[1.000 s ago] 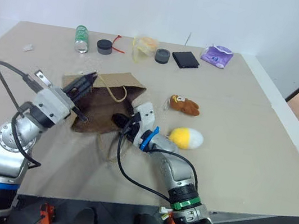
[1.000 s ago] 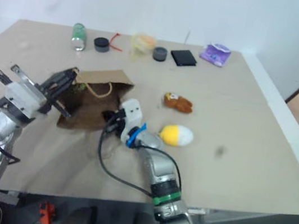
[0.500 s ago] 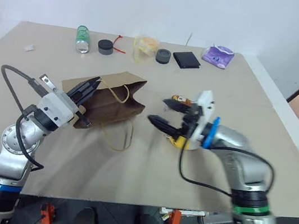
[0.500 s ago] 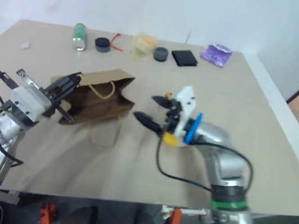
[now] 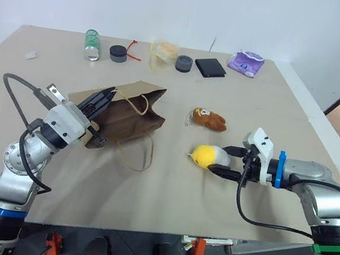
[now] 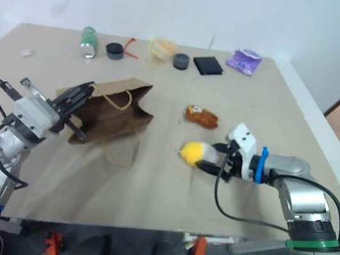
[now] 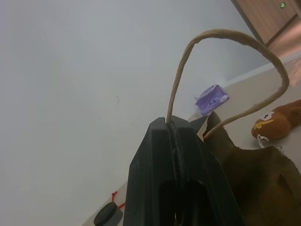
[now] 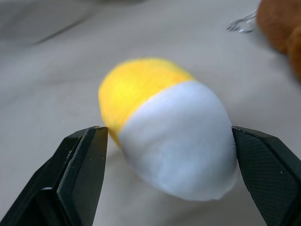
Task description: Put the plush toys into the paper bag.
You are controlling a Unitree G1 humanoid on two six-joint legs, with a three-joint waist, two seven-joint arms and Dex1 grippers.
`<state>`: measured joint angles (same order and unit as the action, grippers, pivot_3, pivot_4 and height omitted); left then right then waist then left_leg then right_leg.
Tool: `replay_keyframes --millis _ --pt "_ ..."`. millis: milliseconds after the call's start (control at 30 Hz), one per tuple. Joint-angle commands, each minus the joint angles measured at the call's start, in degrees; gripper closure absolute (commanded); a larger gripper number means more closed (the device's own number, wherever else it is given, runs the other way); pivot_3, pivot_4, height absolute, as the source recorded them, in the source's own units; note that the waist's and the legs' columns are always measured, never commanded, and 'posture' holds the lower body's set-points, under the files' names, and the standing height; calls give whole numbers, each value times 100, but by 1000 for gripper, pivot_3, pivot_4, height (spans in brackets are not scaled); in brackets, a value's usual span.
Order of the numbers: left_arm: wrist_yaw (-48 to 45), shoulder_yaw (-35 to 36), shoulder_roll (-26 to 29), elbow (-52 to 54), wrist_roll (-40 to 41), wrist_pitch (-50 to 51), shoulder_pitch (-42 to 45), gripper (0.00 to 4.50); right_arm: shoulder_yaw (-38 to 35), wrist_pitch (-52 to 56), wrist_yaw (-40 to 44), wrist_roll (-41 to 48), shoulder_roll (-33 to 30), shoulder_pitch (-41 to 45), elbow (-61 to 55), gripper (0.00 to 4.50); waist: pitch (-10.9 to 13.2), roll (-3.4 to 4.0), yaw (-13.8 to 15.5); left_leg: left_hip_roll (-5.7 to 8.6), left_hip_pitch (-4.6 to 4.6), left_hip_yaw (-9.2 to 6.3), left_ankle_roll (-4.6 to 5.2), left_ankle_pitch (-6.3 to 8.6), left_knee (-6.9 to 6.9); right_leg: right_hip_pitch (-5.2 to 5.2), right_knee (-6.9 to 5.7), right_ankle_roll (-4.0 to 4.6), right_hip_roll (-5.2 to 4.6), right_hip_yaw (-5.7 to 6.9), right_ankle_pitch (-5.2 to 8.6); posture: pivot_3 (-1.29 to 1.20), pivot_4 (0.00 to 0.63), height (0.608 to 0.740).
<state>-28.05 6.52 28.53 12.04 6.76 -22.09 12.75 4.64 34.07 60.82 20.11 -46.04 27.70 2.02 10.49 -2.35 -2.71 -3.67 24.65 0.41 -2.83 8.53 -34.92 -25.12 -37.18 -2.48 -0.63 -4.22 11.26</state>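
The brown paper bag (image 5: 128, 116) lies on its side on the table, mouth toward the toys. My left gripper (image 5: 104, 97) is shut on the bag's rim by one twine handle (image 7: 221, 56) and holds that edge up. The yellow-and-white egg plush (image 5: 207, 156) lies right of the bag. My right gripper (image 5: 222, 161) is open, with one finger (image 8: 82, 165) on each side of the egg plush (image 8: 164, 127); I cannot tell whether they touch it. The brown teddy bear (image 5: 209, 119) lies just beyond the egg, apart from both grippers.
Along the table's far edge stand a green bottle (image 5: 92, 44), two black round lids (image 5: 118, 52), a clear bag of yellowish contents (image 5: 164, 52), a black wallet (image 5: 210, 67) and a purple packet (image 5: 246, 63). A small white scrap (image 5: 31, 54) lies far left.
My right gripper left the bag's mouth, opened, and swung right and down until its fingers flank the egg plush. The left gripper kept its hold on the bag.
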Motion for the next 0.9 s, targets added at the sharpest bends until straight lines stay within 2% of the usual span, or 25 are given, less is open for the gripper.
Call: replay_keyframes --millis 33,267,300,433,567,700,900 --pt "-6 53 35 144 44 -18 91 4500 0 -174 -84 -147 112 163 107 780 0 0 0 0 0 0 0 0 0 0 0 0 0 0 0 0 150 740" --pt "9 74 44 154 37 11 88 4500 -189 -241 -52 -131 232 236 168 4226 0 0 2 0 0 0 0 0 0 0 0 0 1 0 0 0 150 740" --pt "9 74 43 153 41 14 94 4500 -319 -247 12 28 270 248 111 4439 0 0 3 0 0 0 0 0 0 0 0 0 0 0 0 0 150 740" --pt "9 79 40 115 49 16 124 4500 -1064 346 118 1238 609 518 -417 4479 3 3 -4 0 0 0 0 0 1 -2 0 0 2 -1 0 0 150 740" --pt "21 54 11 102 41 30 151 4500 -886 754 -188 1649 974 694 -1142 4479 3 3 -4 -2 -1 -3 0 0 1 0 -1 -1 6 -1 -1 0 150 740" --pt "22 8 -29 109 22 33 177 4500 -197 784 -908 1256 1637 919 -1485 4479 1 1 0 -3 1 -7 0 0 1 1 0 -1 8 0 -1 0 150 740" --pt "30 -30 -75 151 15 42 180 4500 711 390 -1650 378 2635 1372 -807 4479 1 1 3 -3 3 -12 0 0 1 -4 -2 3 13 -1 -7 0 150 740"
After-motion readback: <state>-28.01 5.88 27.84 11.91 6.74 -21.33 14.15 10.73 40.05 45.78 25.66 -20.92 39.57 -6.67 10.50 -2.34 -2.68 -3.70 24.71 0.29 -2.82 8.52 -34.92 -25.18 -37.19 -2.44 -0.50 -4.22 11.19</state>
